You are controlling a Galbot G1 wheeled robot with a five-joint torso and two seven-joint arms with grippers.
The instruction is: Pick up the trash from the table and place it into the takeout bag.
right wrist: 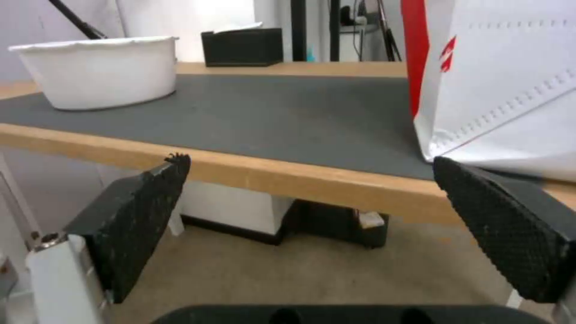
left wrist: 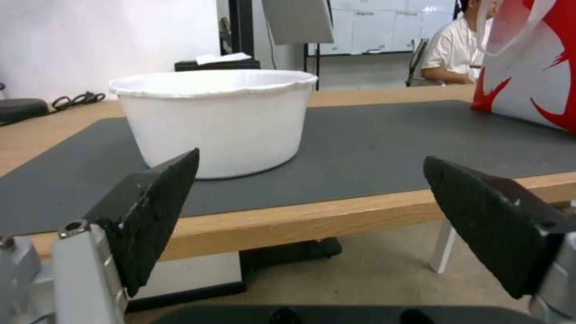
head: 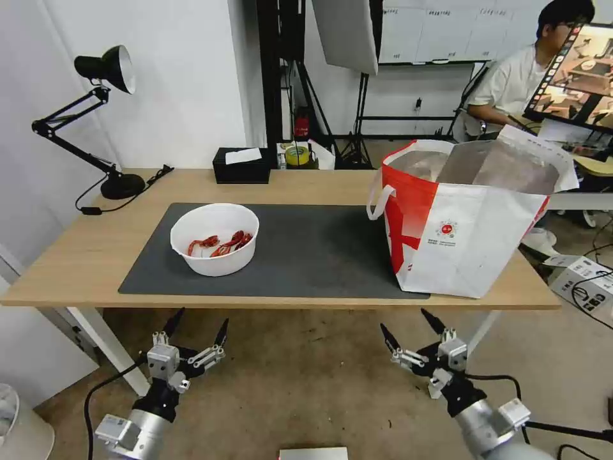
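On your far left a black desk lamp (head: 105, 115) stands at the back corner of the table (head: 83, 255). Next comes the white bowl (head: 214, 238) with red shells, on the left part of the grey mat (head: 306, 252); a black tissue box (head: 241, 165) sits behind it at the rear edge. The mat's middle lies bare. On the right the takeout bag (head: 469, 223) stands open, overhanging the mat's near right corner. Your left gripper (head: 196, 327) is held level in front of the front edge, jaws spread, the bowl ahead. Your right gripper (head: 410, 326) is held likewise, jaws spread, near the bag's near corner.
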